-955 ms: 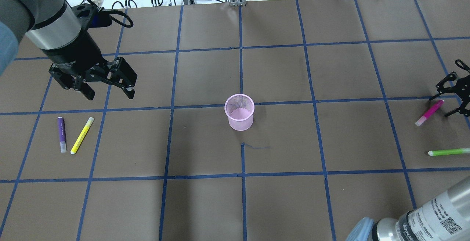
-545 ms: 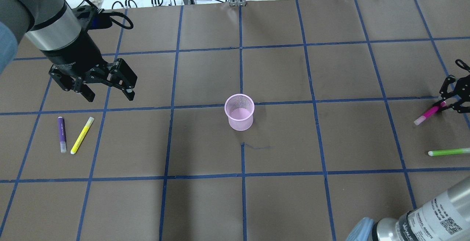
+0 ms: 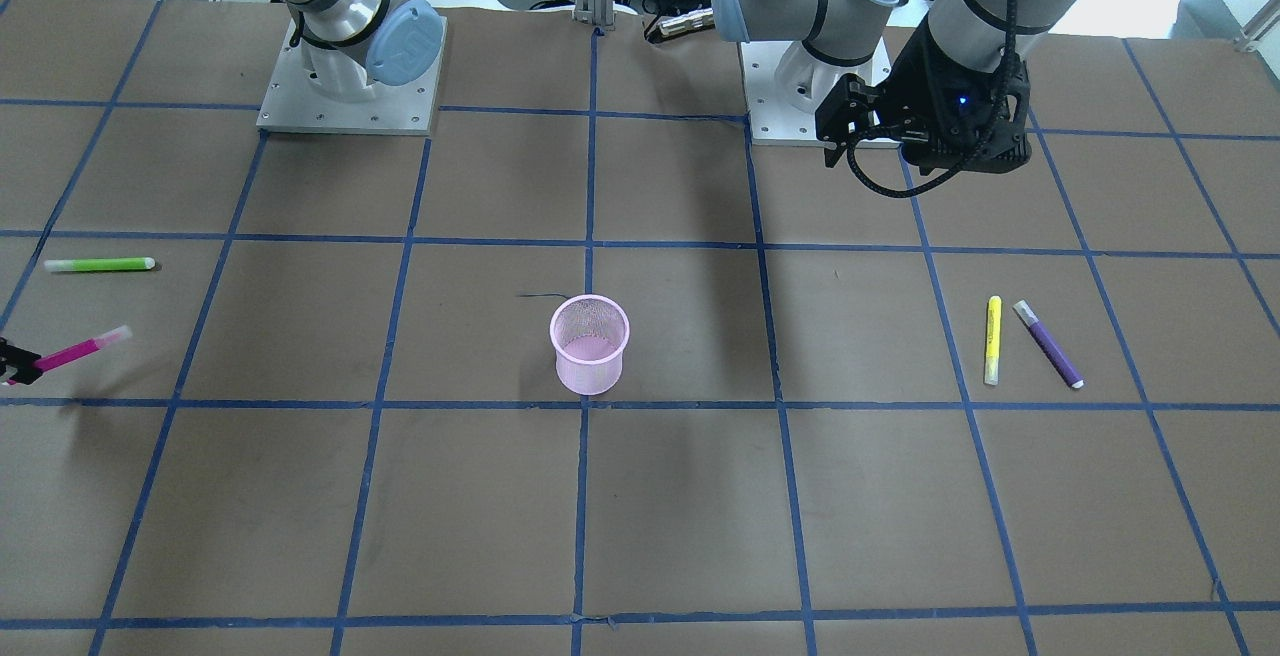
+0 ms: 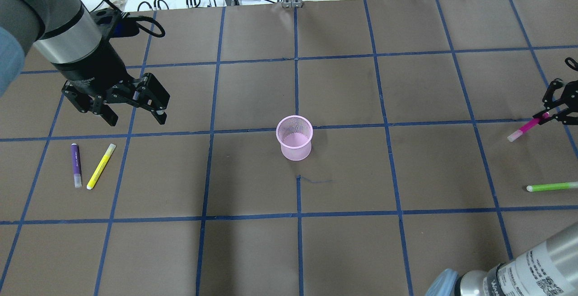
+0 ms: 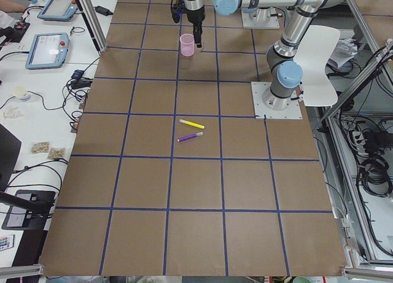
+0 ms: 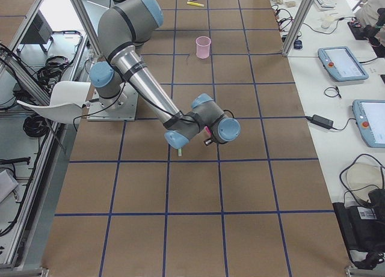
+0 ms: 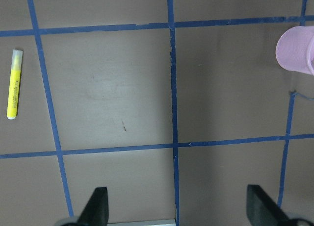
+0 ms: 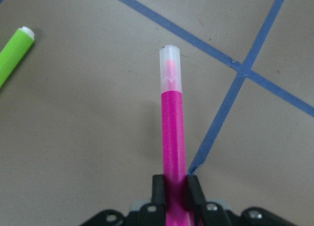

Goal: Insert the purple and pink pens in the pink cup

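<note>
The pink mesh cup (image 4: pixel 294 138) stands upright at the table's middle; it also shows in the front view (image 3: pixel 590 341). The purple pen (image 4: pixel 76 165) lies flat at the left beside a yellow pen (image 4: pixel 101 166). My left gripper (image 4: pixel 135 119) hangs open and empty above the table, just behind those two pens. My right gripper (image 4: pixel 548 116) is at the far right edge, shut on one end of the pink pen (image 4: pixel 525 128). The right wrist view shows the pink pen (image 8: pixel 173 133) pinched between the fingers, its capped end pointing away and held off the table.
A green pen (image 4: pixel 552 187) lies on the table near the right gripper, towards the robot's side. Cables and small devices lie beyond the far edge of the brown gridded mat. The arm bases stand on the robot's side of the table.
The right gripper has shut on the pink pen and lifted its held end, carrying it slightly away from the robot. The left gripper has barely moved and stays open.
</note>
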Robot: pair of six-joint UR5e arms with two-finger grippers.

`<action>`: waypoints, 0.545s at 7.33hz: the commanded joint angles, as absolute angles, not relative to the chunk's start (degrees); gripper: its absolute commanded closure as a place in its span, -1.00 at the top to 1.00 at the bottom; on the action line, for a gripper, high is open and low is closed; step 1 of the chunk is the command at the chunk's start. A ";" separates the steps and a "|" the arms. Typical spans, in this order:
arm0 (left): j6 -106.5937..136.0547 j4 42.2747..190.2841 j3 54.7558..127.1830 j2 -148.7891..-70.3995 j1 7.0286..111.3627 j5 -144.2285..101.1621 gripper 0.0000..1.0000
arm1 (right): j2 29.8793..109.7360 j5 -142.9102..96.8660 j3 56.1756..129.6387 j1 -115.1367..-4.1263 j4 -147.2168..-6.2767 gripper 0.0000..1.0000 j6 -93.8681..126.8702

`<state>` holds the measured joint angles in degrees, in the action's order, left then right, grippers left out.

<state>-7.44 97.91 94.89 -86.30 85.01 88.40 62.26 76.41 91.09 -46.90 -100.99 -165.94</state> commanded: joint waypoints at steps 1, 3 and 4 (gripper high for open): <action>-7.56 97.74 94.83 -86.40 84.82 88.33 1.00 | 70.01 76.11 91.49 -54.62 -94.59 -0.79 -152.13; -8.34 97.73 94.14 -86.22 84.03 88.42 1.00 | 76.43 74.10 91.58 -65.16 -93.08 -0.79 -134.13; -10.52 97.73 94.13 -86.22 84.02 89.38 1.00 | 78.38 74.09 91.58 -70.78 -93.08 -0.79 -122.72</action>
